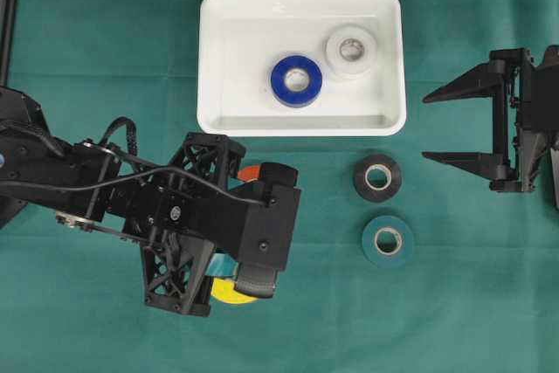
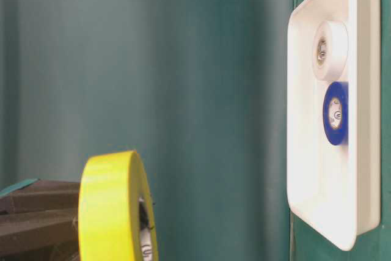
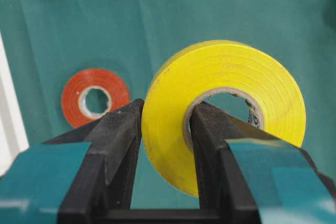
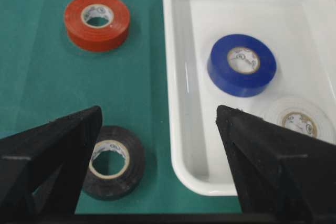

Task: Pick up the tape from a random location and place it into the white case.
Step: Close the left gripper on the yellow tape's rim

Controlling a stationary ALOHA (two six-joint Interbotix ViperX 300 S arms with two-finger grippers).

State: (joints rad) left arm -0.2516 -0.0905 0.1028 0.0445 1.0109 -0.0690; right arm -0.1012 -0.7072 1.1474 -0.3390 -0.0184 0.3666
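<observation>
My left gripper (image 3: 165, 114) is shut on a yellow tape roll (image 3: 252, 82). One finger sits inside the core and the other presses the outer face. From overhead the roll (image 1: 229, 292) peeks out under the left wrist, at the lower left of the cloth. The white case (image 1: 244, 50) lies at the top centre. It holds a blue tape roll (image 1: 296, 80) and a white one (image 1: 351, 50). My right gripper (image 1: 425, 127) is open at the right edge with nothing between its fingers, pointing towards the case (image 4: 178, 103).
A black roll (image 1: 377, 177) and a dark green roll (image 1: 388, 240) lie on the cloth below the case's right corner. An orange-red roll (image 3: 71, 98) lies just beyond the left fingers and is mostly hidden by the wrist from overhead.
</observation>
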